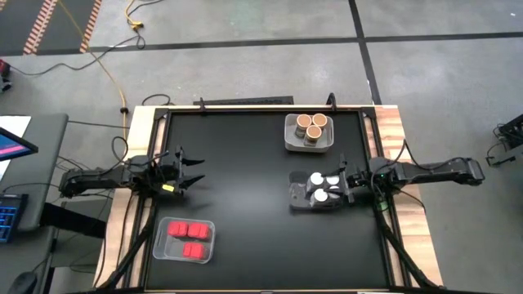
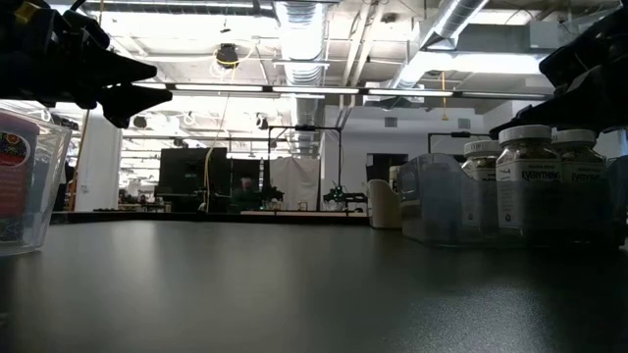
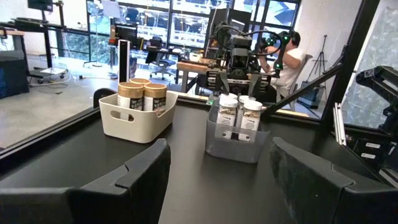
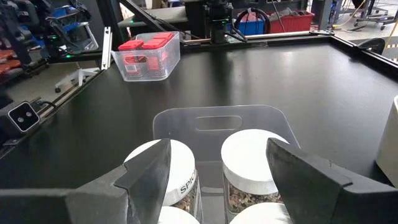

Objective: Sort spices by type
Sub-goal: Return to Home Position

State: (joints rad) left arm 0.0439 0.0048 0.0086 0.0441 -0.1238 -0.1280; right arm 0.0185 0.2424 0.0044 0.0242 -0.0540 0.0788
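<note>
Three brown cork-topped jars (image 1: 310, 126) stand in a white tray (image 1: 291, 140) at the far side and show in the left wrist view (image 3: 142, 96). White-lidded jars (image 1: 320, 186) stand in a clear tray (image 1: 297, 196) at the right, also seen in the low view (image 2: 528, 176). Red boxy containers (image 1: 188, 239) lie in a clear tray (image 1: 163, 253) at the near left. My right gripper (image 1: 339, 188) hangs open just above the white lids (image 4: 249, 160), its fingers over them. My left gripper (image 1: 198, 171) is open above bare table at the left.
The table top (image 1: 245, 204) is black with raised rails along its sides. Open black surface lies between the three trays. In the right wrist view the red boxes' tray (image 4: 146, 56) sits across the table. A person (image 3: 289, 59) is in the room beyond the table.
</note>
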